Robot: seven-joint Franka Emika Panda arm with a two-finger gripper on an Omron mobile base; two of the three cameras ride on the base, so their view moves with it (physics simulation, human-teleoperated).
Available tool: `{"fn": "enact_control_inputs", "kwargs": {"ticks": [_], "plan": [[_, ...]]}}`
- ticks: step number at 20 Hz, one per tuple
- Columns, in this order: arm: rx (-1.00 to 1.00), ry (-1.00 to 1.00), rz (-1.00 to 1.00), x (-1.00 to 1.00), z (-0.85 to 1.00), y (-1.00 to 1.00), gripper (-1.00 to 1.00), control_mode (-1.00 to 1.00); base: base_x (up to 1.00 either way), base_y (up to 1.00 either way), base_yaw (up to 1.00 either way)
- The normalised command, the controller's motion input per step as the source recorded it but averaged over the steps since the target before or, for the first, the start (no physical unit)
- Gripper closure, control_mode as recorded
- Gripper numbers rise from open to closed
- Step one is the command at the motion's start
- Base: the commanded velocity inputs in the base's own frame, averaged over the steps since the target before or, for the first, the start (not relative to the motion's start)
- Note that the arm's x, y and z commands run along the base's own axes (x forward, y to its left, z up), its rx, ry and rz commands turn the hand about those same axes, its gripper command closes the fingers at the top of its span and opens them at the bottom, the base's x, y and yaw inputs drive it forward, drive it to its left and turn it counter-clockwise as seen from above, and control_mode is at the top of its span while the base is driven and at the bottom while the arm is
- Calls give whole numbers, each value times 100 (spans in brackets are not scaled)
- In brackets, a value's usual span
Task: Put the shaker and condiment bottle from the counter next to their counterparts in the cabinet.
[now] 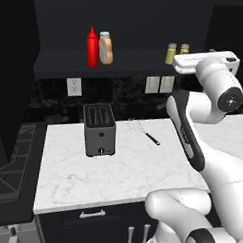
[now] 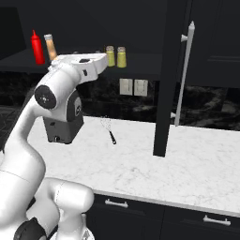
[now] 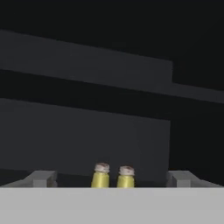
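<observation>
Hand view, bottom centre: two shakers (image 3: 100, 176) (image 3: 126, 176) stand paired between the released, empty gripper (image 3: 112, 178) tips; bottle (image 1: 106, 48) beside red bottle (image 1: 92, 47), placement apparently done.

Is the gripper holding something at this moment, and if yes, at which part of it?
Nothing is held. In the hand view the gripper is open, its fingertips wide apart, with the two shakers standing free on the cabinet shelf beyond.
</observation>
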Motion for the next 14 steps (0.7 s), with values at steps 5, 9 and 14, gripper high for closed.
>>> {"fn": "enact_control_inputs", "kwargs": {"ticks": [5, 9, 14], "plan": [[3, 30, -1, -100, 100, -21, -100, -100, 0, 0, 0], [0, 18, 0, -100, 56, -36, -100, -100, 0, 0, 0], [0, -14, 5, -100, -46, -32, -100, -100, 0, 0, 0]]}}
